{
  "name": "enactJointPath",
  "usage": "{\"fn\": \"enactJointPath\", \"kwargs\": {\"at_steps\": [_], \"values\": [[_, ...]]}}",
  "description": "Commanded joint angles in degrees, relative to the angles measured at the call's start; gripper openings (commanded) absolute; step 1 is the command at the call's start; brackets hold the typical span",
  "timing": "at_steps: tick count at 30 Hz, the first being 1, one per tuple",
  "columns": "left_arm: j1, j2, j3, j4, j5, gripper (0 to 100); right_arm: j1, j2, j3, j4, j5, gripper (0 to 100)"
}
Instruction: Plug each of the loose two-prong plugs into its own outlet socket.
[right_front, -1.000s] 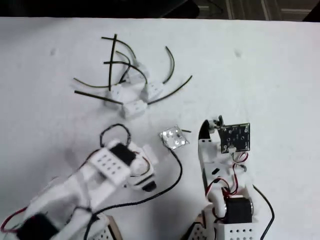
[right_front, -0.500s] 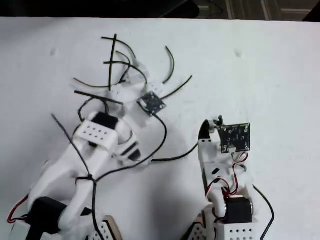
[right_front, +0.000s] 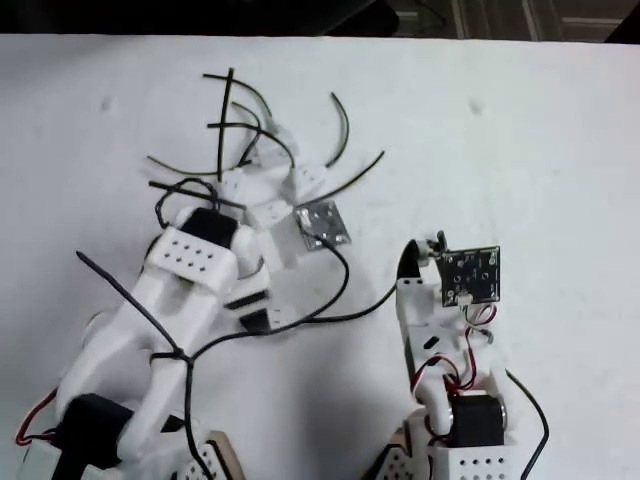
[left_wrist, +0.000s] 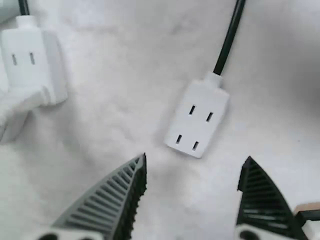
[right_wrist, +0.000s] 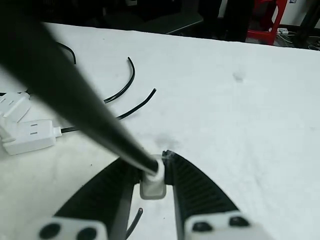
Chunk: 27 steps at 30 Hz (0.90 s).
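A white tabletop with a cloth-like surface; beyond its far edge the room is dim, with dark furniture and a red frame

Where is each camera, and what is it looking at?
High view: fixed above, looking down on the table, left arm, right arm and socket pile.
Left wrist view: on the left arm, looking down past its open tool at a socket.
Right wrist view: on the right arm, looking across the table past its tool, shut on a plug.
Shared: all three show white sockets.
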Motion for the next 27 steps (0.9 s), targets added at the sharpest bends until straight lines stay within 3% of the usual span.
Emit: {"fn": "enactJointPath", "kwargs": {"at_steps": [1, 8, 13, 21, 27], "values": [[0.7, 0.4, 0.3, -0.4, -4.7, 30, 0.0, -0.7, -1.0, -1.0, 0.6, 1.7], [0.7, 0.5, 7.6, -11.6, -4.3, 30, 0.0, -0.7, -1.0, -1.0, 0.6, 1.7], [0.7, 0.5, 10.1, -18.4, 4.0, 30, 0.0, -0.7, -1.0, -1.0, 0.6, 1.7], [5.2, 8.7, 8.2, -18.5, 4.9, 30, 0.0, -0.7, -1.0, -1.0, 0.6, 1.7], [4.8, 20.8, -4.9, -10.5, 5.9, 23, 0.0, -0.7, -1.0, -1.0, 0.6, 1.7]]}}
